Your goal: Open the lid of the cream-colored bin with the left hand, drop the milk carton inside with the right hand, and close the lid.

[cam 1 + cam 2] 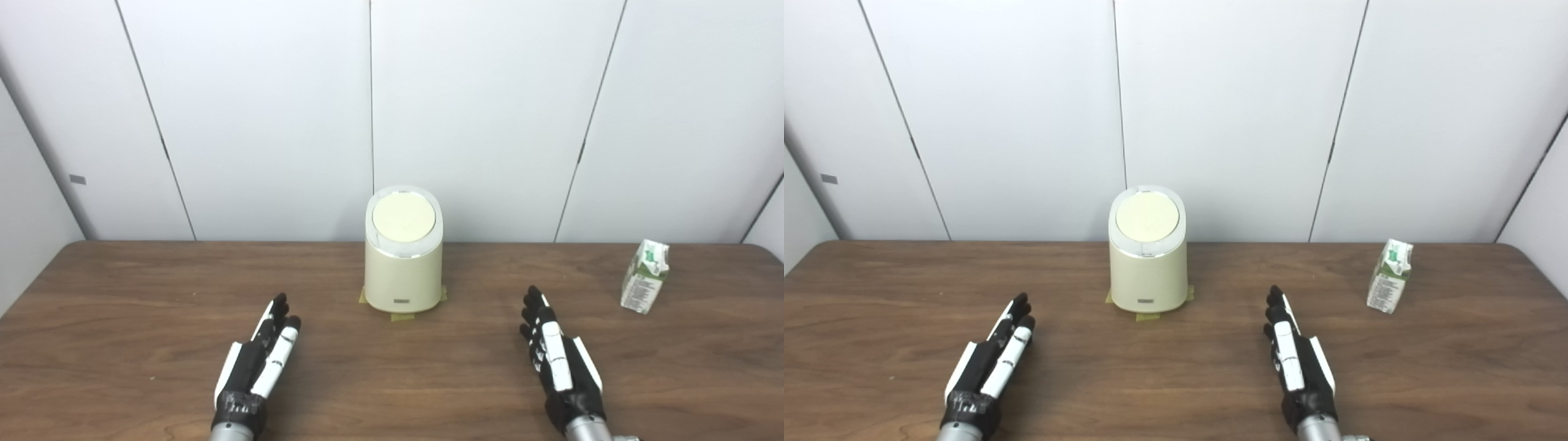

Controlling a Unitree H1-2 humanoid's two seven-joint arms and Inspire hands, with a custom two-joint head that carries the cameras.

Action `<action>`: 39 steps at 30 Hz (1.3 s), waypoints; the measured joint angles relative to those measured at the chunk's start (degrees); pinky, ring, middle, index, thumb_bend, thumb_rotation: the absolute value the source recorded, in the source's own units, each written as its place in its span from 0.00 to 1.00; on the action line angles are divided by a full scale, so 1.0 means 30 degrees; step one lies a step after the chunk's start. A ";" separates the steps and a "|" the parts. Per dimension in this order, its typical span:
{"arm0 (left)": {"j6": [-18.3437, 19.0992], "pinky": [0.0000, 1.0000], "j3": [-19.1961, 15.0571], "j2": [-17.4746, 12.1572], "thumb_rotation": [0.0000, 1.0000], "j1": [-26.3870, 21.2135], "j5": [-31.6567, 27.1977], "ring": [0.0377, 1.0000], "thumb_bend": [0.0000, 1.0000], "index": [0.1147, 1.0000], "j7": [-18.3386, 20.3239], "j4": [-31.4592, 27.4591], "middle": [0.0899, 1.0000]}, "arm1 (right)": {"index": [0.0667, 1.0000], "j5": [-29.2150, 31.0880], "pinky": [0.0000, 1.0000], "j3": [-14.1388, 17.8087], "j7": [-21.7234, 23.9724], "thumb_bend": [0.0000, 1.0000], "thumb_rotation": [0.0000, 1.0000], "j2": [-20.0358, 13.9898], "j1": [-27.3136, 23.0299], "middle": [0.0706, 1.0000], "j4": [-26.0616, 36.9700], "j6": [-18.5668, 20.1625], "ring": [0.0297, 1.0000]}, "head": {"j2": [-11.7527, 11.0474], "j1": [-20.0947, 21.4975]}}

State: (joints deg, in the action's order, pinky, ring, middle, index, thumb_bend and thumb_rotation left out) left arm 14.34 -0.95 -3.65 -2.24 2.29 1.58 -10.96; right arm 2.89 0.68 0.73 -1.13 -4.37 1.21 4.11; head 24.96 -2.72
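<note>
**Cream-colored bin closed at the table's middle, both hands empty in front of it**

Cream-colored bin [403, 263] stands upright on a dark wooden table [122, 343], near the table's far edge and close to the white panelled wall [257, 110] behind it. Its round lid [403, 218] is shut and lies flat inside a pale rim, so nothing inside the bin can be seen. Small pieces of yellowish tape [401, 316] show on the table at the bin's base.

The milk carton [644, 276], white with green print, stands well to the right of the bin, close to the table's right end and apart from everything else. It looks slightly dented at the top.

The left hand [260, 361] lies low over the table in front of the bin and to its left, holding nothing, its fingers extended and held close together, pointing toward the bin. The right hand [560, 361] lies in front of the bin and to its right, also empty, fingers straight and close together, between the bin and the carton but nearer the front edge.

Bare wood lies between each hand and the bin, and between the right hand and the carton.
</note>
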 measured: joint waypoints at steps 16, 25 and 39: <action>0.1897 0.94 0.0149 -0.0849 0.44 -0.4652 0.1571 0.95 0.67 1.00 -0.0275 -0.0097 0.96 | 1.00 0.0263 1.00 0.0128 0.0024 0.56 1.00 0.0004 -0.0243 1.00 -0.0437 -0.0200 1.00 | 0.0235 -0.0146; 0.2596 0.95 0.1160 -0.2162 0.36 -0.8220 0.2530 0.96 0.74 1.00 0.0461 0.1729 0.97 | 1.00 0.0342 1.00 0.0136 0.0224 0.57 1.00 -0.0023 -0.0450 1.00 -0.0829 -0.0548 1.00 | 0.0234 -0.0556; 0.2828 0.78 0.3645 -0.2770 0.28 -1.3843 0.4936 0.90 0.89 0.95 0.1303 0.7349 0.92 | 1.00 0.0432 1.00 0.0158 0.0488 0.60 1.00 -0.0087 -0.0841 1.00 -0.1298 -0.0630 1.00 | -0.0147 -0.0557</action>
State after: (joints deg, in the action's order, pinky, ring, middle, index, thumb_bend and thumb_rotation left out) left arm 22.82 9.99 -11.96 -43.77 17.10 5.49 11.08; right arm 4.19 1.15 2.19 -1.39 -6.89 -2.68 2.22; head 24.52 -4.39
